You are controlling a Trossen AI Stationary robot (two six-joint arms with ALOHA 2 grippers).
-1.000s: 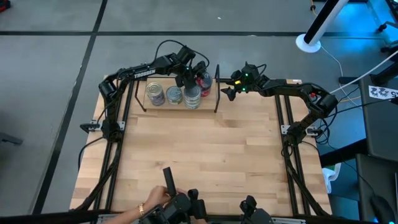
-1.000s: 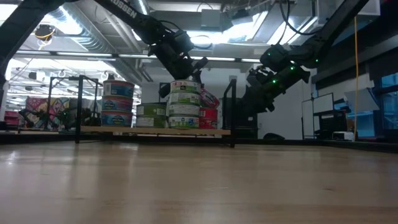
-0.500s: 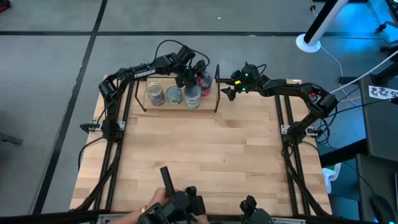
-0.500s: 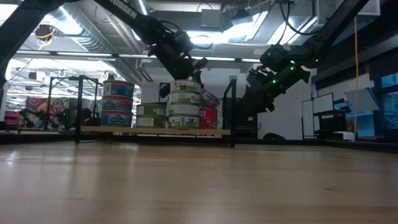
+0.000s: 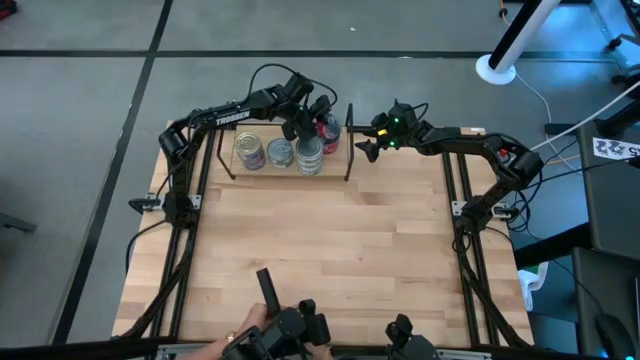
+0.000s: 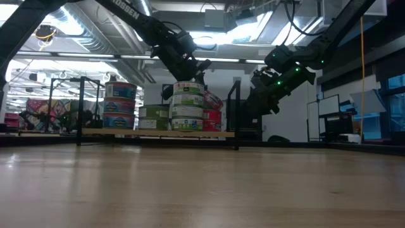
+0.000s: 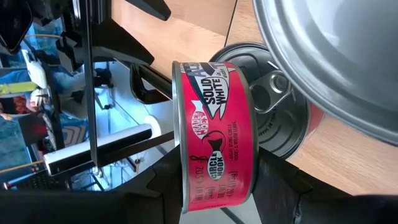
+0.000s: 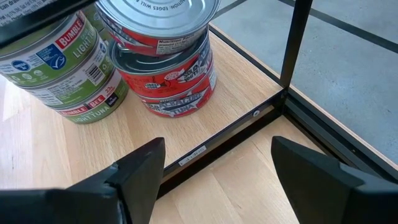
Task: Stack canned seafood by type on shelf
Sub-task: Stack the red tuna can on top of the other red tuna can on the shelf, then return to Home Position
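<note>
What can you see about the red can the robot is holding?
The red can is a short round tin with a pink-red label showing fish drawings and the words "solid white". The left gripper pinches it by its flat ends, tilted over the red cans stacked at the shelf's end, its rim seemingly resting on them.

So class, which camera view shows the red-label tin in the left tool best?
The left wrist view: the red-label tin fills it, tilted, label readable. The right wrist view shows its lid; the low view a sliver; the high view a red speck.
</note>
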